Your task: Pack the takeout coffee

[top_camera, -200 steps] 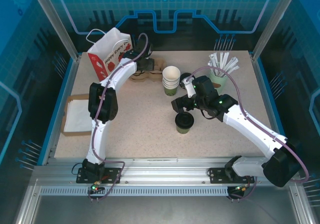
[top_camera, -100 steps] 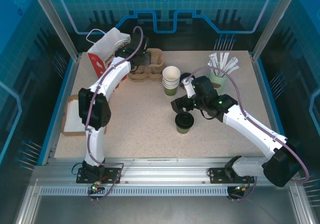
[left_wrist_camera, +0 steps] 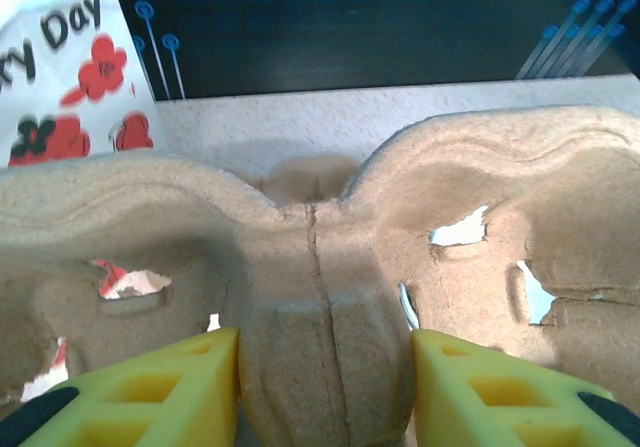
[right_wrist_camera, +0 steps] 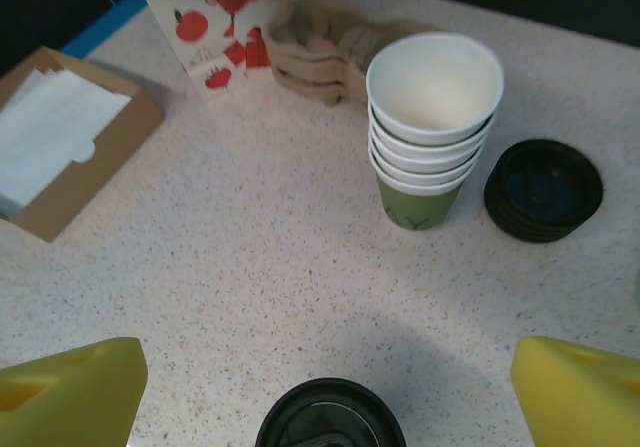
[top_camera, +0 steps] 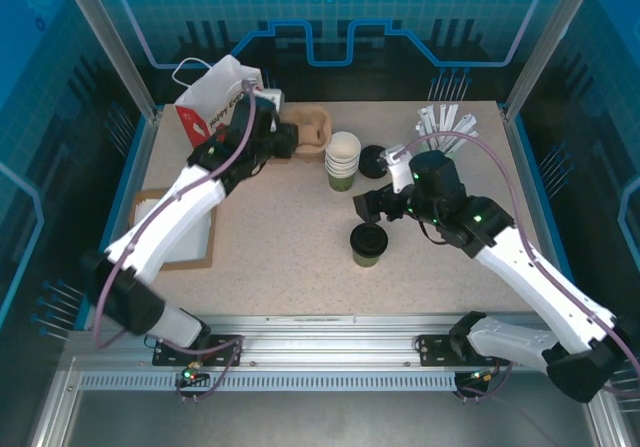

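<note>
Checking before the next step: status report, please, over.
Left gripper shut on cardboard carrier. Right gripper open, above lidded coffee. Coffee upright on table, unpacked. Cup stack apart.

The takeout coffee (top_camera: pixel 368 246) is a small olive-green paper cup closed with a round black plastic lid (right_wrist_camera: pixel 330 419). It stands upright on the speckled surface (top_camera: pixel 280 237), a little right of the middle and nearer the near edge than the far one, well away from every corner. Seen from above, the lid covers the whole mouth of the cup, and a strip of green wall shows beneath it on the near side. The lid has a raised outer ring around a sunken centre and looks seated level. In the right wrist view its far arc, dark and slightly glossy, lies at the bottom of the frame.
</note>
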Robot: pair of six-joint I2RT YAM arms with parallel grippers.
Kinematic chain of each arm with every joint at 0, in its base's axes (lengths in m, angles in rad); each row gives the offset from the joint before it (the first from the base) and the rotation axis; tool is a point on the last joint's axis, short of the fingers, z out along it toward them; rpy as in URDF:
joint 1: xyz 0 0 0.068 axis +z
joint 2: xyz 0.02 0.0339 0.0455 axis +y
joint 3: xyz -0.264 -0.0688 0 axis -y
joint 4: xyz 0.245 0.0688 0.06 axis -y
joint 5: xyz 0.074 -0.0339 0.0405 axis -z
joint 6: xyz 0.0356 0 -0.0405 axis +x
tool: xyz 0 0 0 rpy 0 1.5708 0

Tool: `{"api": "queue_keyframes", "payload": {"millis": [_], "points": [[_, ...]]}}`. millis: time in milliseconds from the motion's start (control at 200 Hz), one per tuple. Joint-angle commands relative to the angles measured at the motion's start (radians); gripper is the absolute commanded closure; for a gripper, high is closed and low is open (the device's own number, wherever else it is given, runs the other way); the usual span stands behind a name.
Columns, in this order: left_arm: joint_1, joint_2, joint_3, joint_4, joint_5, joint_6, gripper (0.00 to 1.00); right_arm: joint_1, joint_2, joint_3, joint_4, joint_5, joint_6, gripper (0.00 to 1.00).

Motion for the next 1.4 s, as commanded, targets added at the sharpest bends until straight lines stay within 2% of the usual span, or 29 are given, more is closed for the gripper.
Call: {"api": "queue_keyframes", "payload": {"millis": [0,160,265,425,630,815,1025,1155,1296,1396], "points": [[-0.047,-0.164,-0.166,0.021,-0.071,-0.058,0.54,0.015,-0.079,0.029,-0.069,0.053,-0.028,0.05],[-0.101,-0.344,-0.425,-0.047,-0.138,-0.166,0.54,0.013,-0.133,0.011,-0.086,0.092,-0.055,0.04],[-0.175,-0.379,-0.543,-0.083,-0.148,-0.251,0.54,0.014,-0.130,-0.003,-0.083,0.086,-0.054,0.04],[-0.349,-0.330,-0.673,-0.067,-0.176,-0.408,0.53,0.014,-0.127,-0.036,-0.066,0.077,-0.046,0.04],[-0.477,-0.204,-0.739,-0.015,-0.194,-0.588,0.53,0.013,-0.110,-0.042,-0.060,0.060,-0.043,0.04],[-0.564,-0.113,-0.758,0.035,-0.191,-0.694,0.53,0.012,-0.097,-0.055,-0.055,0.068,-0.051,0.04],[-0.615,-0.061,-0.747,0.051,-0.180,-0.744,0.50,0.012,-0.082,-0.066,-0.047,0.066,-0.053,0.04],[-0.619,-0.062,-0.740,0.044,-0.177,-0.746,0.44,0.012,-0.076,-0.068,-0.044,0.065,-0.054,0.04],[-0.618,-0.114,-0.714,0.008,-0.190,-0.711,0.34,0.013,-0.070,-0.066,-0.045,0.062,-0.056,0.04],[-0.594,-0.196,-0.655,-0.067,-0.213,-0.622,0.29,0.012,-0.073,-0.058,-0.045,0.056,-0.056,0.04]]}}
